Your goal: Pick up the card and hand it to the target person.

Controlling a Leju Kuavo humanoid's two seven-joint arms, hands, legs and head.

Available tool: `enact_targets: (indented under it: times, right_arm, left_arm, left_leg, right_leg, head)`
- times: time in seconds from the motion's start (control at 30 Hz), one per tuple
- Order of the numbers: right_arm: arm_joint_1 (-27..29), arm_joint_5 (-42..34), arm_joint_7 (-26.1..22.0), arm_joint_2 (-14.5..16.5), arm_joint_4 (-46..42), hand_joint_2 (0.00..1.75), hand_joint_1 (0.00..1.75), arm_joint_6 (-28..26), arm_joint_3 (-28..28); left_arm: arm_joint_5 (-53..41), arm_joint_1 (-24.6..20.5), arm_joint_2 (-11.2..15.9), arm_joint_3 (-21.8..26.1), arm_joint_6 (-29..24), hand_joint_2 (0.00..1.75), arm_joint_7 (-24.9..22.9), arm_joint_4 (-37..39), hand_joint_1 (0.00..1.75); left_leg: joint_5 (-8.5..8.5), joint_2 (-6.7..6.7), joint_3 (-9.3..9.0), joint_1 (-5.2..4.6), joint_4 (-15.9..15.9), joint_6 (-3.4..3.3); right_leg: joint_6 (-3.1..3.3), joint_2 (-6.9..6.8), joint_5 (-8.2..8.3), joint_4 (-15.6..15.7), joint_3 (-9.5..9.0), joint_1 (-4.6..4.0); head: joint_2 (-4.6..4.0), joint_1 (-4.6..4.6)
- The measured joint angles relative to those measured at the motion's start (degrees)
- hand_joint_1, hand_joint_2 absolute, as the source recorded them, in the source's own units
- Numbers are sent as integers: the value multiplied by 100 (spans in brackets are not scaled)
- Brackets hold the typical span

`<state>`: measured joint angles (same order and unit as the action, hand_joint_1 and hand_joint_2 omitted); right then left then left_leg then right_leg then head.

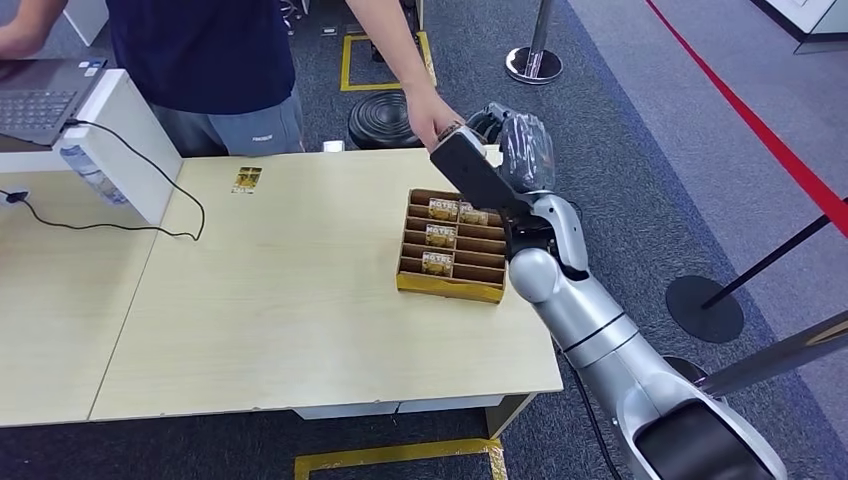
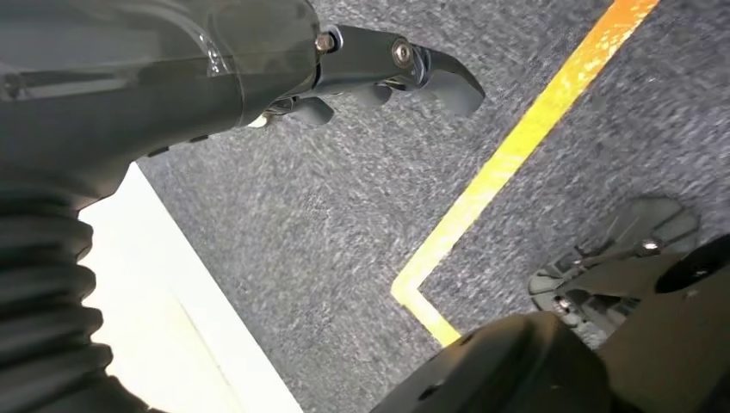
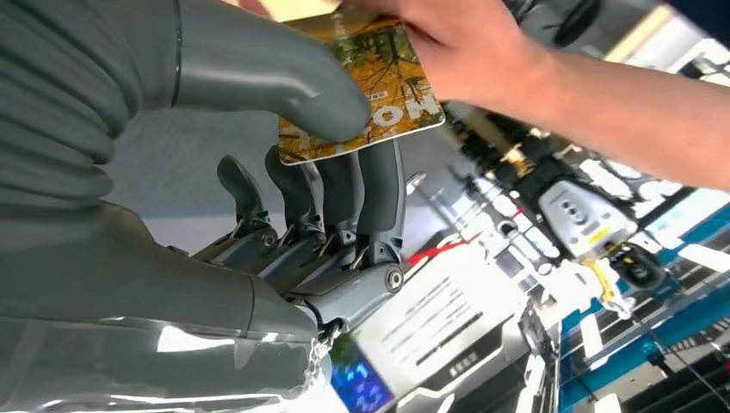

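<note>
Right hand (image 3: 284,198): raised past the far right corner of the tabletop; thumb and fingers pinch the card between them.
Card (image 3: 379,77): one, printed with an autumn-tree picture; held in the right hand, with a person's hand (image 3: 465,52) gripping its opposite edge at the same moment.
Handling, judged: thin, light, stiff enough to stay flat, smooth-faced and likely slippery; best taken by an edge, thumb on one face and fingers on the other, leaving the far edge free for the receiver.
Step, judged: handover under way; release not yet done.
Left hand (image 2: 379,73): hangs over grey carpet beside a yellow floor line (image 2: 516,146); holds nothing, fingers curled in loosely.
Card box (image 1: 452,246): one, brown, slotted, on the tabletop (image 1: 300,300) just beside the right arm; four cards seen standing in it.
Loose card (image 1: 246,180): one, flat near the far tabletop edge.
Person (image 1: 215,70): one, standing beyond the tabletop.
Laptop (image 1: 40,95): one, far left.
</note>
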<state>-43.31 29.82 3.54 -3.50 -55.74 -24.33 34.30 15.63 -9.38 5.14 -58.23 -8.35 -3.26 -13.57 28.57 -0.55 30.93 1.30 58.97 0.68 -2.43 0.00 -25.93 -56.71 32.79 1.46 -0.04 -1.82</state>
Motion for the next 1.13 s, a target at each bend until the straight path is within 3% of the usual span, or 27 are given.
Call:
enact_targets:
  times: [0.1, 0.13, 0.2, 0.27, 0.33, 0.4, 0.47, 0.83, 1.13]
  right_arm:
    - [4, -385, -120, -7, -279, 175, 175, 74, -40]
    - [5, -471, -158, -7, -345, 175, 175, 85, -43]
    - [5, -597, -217, -5, -443, 175, 163, 94, -43]
    - [11, -680, -245, -4, -522, 175, 137, 93, -43]
    - [29, -739, -251, -4, -592, 175, 93, 93, -42]
    - [55, -785, -253, -5, -653, 175, 31, 96, -40]
    - [72, -828, -260, -5, -704, 175, 0, 100, -39]
    - [357, -1621, -226, -173, -994, 175, 0, 419, -174]
    - [1323, -3187, -499, -680, -1374, 175, 0, 1608, -528]
  left_arm:
    - [-53, -37, -2, 32, -8, 175, 4, -2, 0]
    - [-89, -53, -5, 41, -24, 175, -13, -3, 0]
    - [-166, -77, -12, 57, -102, 87, -67, -6, 0]
    - [-206, -73, -16, 68, -232, 0, -103, -8, 0]
    - [-203, -43, -16, 72, -304, 0, -116, -8, 0]
    - [-184, -6, -14, 72, -262, 0, -139, -7, 0]
    - [-176, 24, -6, 72, -201, 0, -161, -7, 0]
    - [-80, 174, 20, 78, -126, 0, -154, -7, 0]
    - [20, 207, 33, 103, -125, 0, -130, -7, 0]
  left_leg:
    - [0, 0, -1, 0, 0, 0]
    - [0, 0, 0, 0, 0, 0]
    - [0, -1, 0, 0, 0, 0]
    - [0, 1, -1, 0, 0, 0]
    - [0, 3, 0, 0, 0, 0]
    - [0, 4, 1, 0, 0, 0]
    - [0, 5, 2, 0, 0, 0]
    - [0, 5, 0, -1, 0, 0]
    - [2, 4, 0, -1, 0, -2]
  right_leg:
    - [-1, 0, 1, 0, -1, 0]
    - [-1, -1, 1, 0, -1, 1]
    - [-1, -1, 1, 0, -1, 0]
    - [-1, 1, 1, 0, 0, 0]
    - [-1, 3, 1, 0, 3, 0]
    - [-1, 2, 1, 0, 4, 0]
    - [-1, 1, 1, 0, 4, 0]
    - [-1, 1, 1, 2, 4, 0]
    - [-1, -1, 0, 5, 4, 0]
  head:
    - [0, 1]
    - [0, 1]
    - [0, 1]
    - [0, 1]
    - [0, 2]
    - [0, 1]
    - [0, 1]
    - [0, 1]
    - [0, 1]
